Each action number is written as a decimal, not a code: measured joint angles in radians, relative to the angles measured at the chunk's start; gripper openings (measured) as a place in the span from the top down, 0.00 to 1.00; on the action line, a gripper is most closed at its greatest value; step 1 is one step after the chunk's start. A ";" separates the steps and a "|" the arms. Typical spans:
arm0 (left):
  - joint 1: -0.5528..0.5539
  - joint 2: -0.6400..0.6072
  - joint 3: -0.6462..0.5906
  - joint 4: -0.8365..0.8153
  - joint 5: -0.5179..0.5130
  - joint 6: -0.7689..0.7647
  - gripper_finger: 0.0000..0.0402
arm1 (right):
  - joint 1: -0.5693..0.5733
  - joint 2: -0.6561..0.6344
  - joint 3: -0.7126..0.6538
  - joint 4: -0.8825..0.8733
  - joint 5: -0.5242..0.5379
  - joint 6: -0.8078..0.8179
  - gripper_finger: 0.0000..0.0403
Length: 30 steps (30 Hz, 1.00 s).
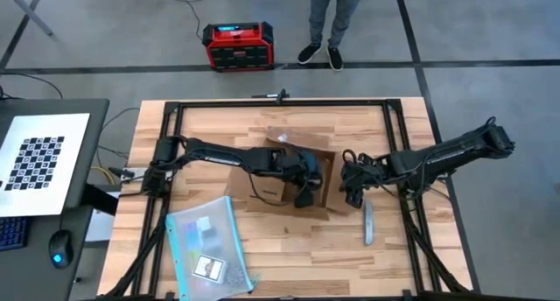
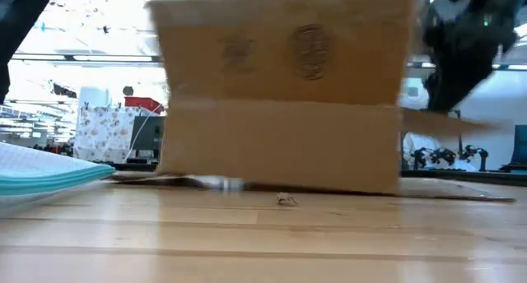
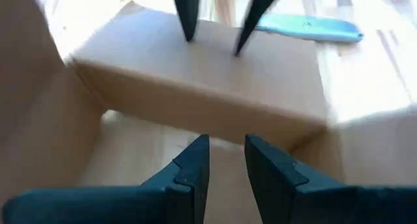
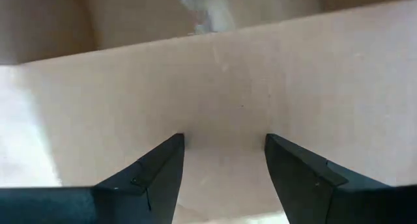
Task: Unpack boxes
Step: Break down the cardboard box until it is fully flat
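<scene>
Item: cardboard box (image 1: 293, 174), plain brown corrugated, flaps open, lying mid-table between the two pincers.

Location relative to pincers: the left gripper (image 3: 226, 160) is reaching down into the box's open top, with an inner wall just ahead of its fingertips. The right gripper (image 4: 225, 160) hovers above the box's opened-out flap on the opposite side, the board filling the space ahead of its tips.

Pincer state: left fingers stand narrowly apart with nothing between them; right fingers stand moderately wide, with the cardboard flap just ahead of the gap and nothing clamped.

Handling, by judgement: light, probably near-empty; stiff along the walls but hinging freely at the flaps; matte board gives fair friction, taped strips would be slicker. It will likely slide on the wooden table (image 1: 394, 257) if pushed unbraced.

Recommended hold: pinch a wall's top edge or a flap near its fold, with the other pincer bracing the far side.

Adjacent items: blue-grey cutter (image 1: 368, 224) and clear pouch (image 1: 206, 244), both apart from the box.
</scene>
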 joint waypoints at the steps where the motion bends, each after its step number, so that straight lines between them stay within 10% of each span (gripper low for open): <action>1: 0.000 -0.008 0.041 -0.062 -0.004 0.006 0.80 | 0.007 -0.013 0.018 0.000 -0.008 0.000 0.49; 14: 0.005 -0.187 0.219 -0.772 -0.217 -0.062 0.80 | -0.005 -0.049 0.187 0.019 -0.006 -0.056 0.49; 30: 0.056 -0.860 -0.774 -0.310 -0.147 -0.271 0.80 | -0.049 0.309 0.560 0.043 -0.018 -0.219 0.49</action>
